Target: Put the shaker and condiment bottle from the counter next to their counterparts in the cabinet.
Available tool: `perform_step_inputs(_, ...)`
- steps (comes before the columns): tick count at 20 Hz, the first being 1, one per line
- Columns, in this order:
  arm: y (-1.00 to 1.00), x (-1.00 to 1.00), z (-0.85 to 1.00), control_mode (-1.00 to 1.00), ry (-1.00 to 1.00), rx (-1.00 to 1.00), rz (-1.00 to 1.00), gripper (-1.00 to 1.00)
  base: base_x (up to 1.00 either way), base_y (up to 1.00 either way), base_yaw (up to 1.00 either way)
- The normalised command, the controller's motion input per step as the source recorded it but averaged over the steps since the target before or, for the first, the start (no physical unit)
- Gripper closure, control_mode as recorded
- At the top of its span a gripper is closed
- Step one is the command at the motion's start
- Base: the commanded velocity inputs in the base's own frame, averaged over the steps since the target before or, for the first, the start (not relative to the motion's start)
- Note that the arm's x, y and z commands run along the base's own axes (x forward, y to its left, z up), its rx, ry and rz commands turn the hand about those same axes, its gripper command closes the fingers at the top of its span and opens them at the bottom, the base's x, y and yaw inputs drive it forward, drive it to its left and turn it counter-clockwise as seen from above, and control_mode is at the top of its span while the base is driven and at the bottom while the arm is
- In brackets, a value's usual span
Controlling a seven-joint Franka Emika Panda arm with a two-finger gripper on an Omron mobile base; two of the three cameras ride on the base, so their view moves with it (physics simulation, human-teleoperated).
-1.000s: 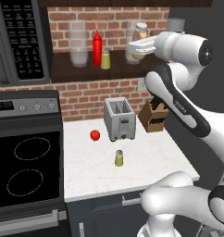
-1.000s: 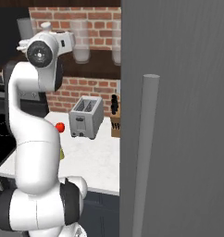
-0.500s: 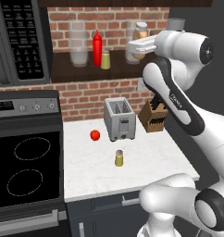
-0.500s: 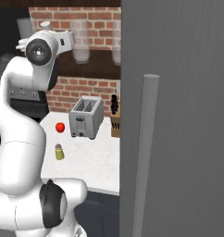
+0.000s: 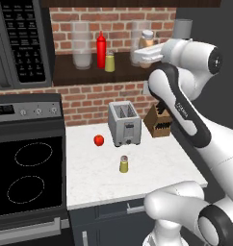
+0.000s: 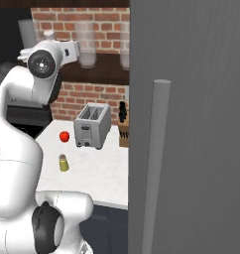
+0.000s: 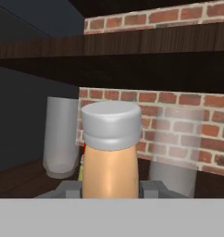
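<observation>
Item in hand: condiment bottle [image 7: 110, 157], tan body, pale cap, upright and clamped between my fingers [image 7: 110, 190], which are closed on its lower body; the cap [image 5: 148, 34] stands above the hand at shelf height. Destination: the cabinet [image 5: 89, 72], dark wooden shelf with brick back, straight ahead of my fingers. Counterparts: the red squeeze bottle [image 5: 101, 50] and the small yellow-green shaker [image 5: 110, 62] stand just beside each other, beyond my fingertips and mostly hidden behind the bottle I hold; a sliver of red and yellow shows at its left edge. Obstructions: one clear glass jar [image 7: 61, 138] to the left of my fingers, a second clear jar [image 7: 175, 152] to the right. Handling note: I judge the good line to be between the jars, bottle kept vertical and its base clear of the shelf lip, set down next to the red bottle without nudging either jar, and let go only once the base sits flat. Outstanding: the shaker [image 5: 123, 164] waits on the worktop [image 5: 161, 166], well below my fingers, near the toaster [image 5: 123, 123].
</observation>
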Motion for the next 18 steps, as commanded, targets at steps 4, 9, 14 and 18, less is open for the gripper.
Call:
perform_step_inputs(4, 0.00, -0.03, -0.12, -1.00, 0.00, 0.00, 0.00, 1.00, 0.00, 0.00, 0.00)
perform_step_inputs(9, 0.00, 0.00, -0.02, -1.00, 0.00, 0.00, 0.00, 1.00, 0.00, 0.00, 0.00)
perform_step_inputs(14, 0.00, 0.00, -0.03, -1.00, 0.00, 0.00, 0.00, 1.00, 0.00, 0.00, 0.00)
perform_step_inputs(18, 0.00, 0.00, -0.06, -1.00, 0.00, 0.00, 0.00, 1.00, 0.00, 0.00, 0.00)
